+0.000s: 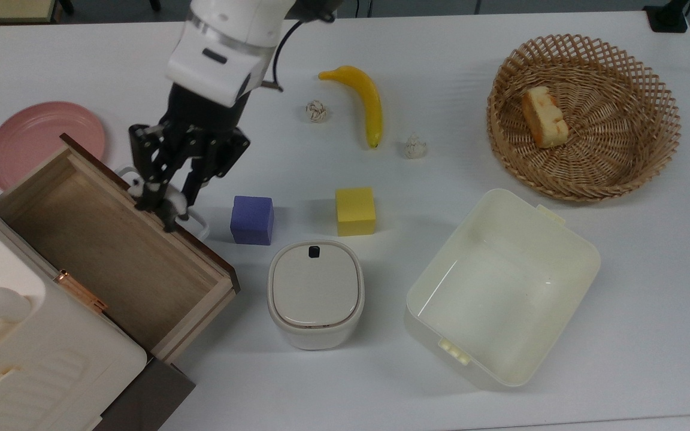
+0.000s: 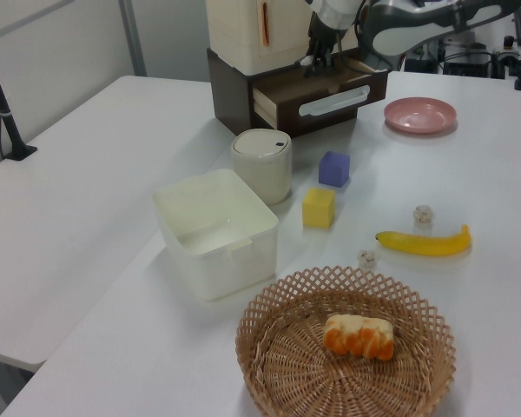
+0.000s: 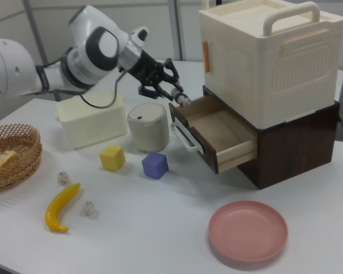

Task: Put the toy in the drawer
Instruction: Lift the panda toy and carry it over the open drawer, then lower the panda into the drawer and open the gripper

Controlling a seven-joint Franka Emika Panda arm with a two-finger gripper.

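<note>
Toy [image 1: 154,194] tiny, black-and-white, pinched in our gripper [image 1: 159,200], closed on it, over front edge of drawer [image 1: 111,251]. We judge it light, rigid, smooth, slip-prone; hold across body best. Drawer open on table [image 1: 501,90]; purple cube [image 1: 252,219] near.
</note>
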